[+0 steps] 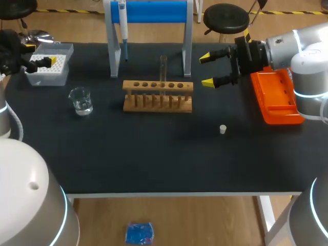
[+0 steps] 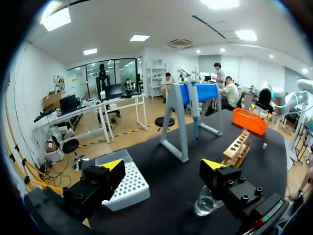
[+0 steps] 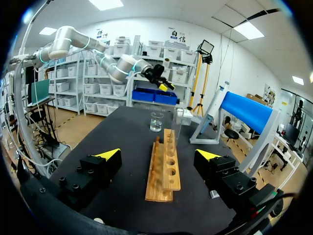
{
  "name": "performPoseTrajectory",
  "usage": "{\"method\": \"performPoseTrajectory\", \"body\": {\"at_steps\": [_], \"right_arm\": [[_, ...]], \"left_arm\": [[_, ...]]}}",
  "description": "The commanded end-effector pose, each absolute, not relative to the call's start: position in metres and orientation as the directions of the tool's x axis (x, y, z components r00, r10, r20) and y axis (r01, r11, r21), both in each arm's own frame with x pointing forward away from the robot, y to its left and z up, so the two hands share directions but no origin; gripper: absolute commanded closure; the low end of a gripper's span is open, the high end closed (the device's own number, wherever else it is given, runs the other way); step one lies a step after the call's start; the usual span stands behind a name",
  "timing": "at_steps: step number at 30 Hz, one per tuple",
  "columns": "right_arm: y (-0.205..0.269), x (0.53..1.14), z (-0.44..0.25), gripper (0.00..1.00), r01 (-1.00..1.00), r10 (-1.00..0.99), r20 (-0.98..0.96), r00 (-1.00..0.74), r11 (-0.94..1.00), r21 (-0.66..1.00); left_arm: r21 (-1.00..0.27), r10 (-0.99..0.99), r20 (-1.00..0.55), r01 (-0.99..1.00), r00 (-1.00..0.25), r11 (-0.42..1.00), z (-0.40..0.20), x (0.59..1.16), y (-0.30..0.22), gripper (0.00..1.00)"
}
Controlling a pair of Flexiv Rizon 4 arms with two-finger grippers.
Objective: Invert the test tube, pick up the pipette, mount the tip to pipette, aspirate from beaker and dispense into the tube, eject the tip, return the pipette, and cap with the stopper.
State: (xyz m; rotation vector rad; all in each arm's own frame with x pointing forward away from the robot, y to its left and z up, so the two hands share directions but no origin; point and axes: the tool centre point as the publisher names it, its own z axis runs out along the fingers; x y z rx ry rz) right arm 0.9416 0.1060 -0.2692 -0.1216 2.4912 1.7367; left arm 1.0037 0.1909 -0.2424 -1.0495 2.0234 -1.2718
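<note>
**Q:** What lies nearest on the table?

**A:** On the dark table (image 1: 154, 164), closest to the robot, a small white stopper (image 1: 223, 129) lies on its own, a little right of the middle.

**Q:** And behind it?

**A:** Left of the middle stands a glass beaker (image 1: 81, 100) holding a little clear liquid. At the middle is a wooden rack (image 1: 158, 95) with a row of holes along its top. A clear test tube (image 1: 163, 69) stands upright in one of those holes.

**Q:** Where are the claws?

**A:** The right gripper (image 1: 206, 69) hangs just beside the rack's right end, pointing sideways at it. Its yellow-tipped fingers (image 3: 110, 155) are spread wide and hold nothing. In its wrist view the rack runs away ahead of it, between the fingers. An orange tray (image 1: 274, 102) lies under that arm near the table's right edge. The left gripper (image 1: 40, 54) is at the far left, over a white tip box (image 1: 46, 77). It too is spread wide and empty. In its wrist view the beaker sits just beside one finger.

**Q:** And the pipette?

**A:** Farthest back, the pipette (image 1: 123, 25) hangs upright from a blue and grey stand (image 1: 154, 11), well apart from both grippers.
</note>
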Motion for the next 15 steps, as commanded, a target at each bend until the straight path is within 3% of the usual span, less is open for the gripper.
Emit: {"method": "performPoseTrajectory", "body": {"at_steps": [1, 15], "right_arm": [[0.106, 0.942, -0.27, 0.0, -0.125, -0.008, -0.13, -0.991, 0.346, 0.93], [0.106, 0.942, -0.27, 0.0, -0.125, -0.008, -0.13, -0.991, 0.346, 0.93]], "left_arm": [[-0.909, -0.832, -0.025, -0.334, -0.554, 0.249, -0.255, 1.022, 0.192, 0.0], [-0.918, -0.855, -0.034, -0.322, -0.517, 0.232, -0.266, 1.039, 0.196, 0.0]]}}
